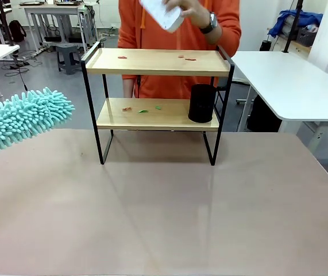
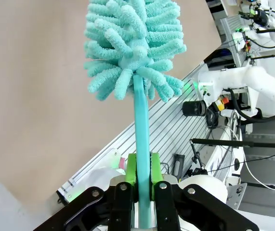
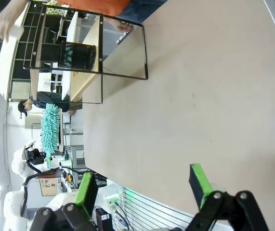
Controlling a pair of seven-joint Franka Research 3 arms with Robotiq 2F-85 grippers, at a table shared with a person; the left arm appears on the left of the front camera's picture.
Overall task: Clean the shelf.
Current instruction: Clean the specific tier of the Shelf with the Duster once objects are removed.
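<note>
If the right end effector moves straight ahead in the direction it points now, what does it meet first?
Probably the tabletop; the open right end effector aims at it, and the shelf sits off to the side.

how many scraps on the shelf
6: three reddish scraps on the top board; an orange scrap and two green scraps on the lower board. The black mesh cup may hide more.

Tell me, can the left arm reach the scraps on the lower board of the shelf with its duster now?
Probably yes. The left gripper is shut on the duster, the shelf is open at its front, and the scraps lie on the left half, apart from the black cup.
</note>
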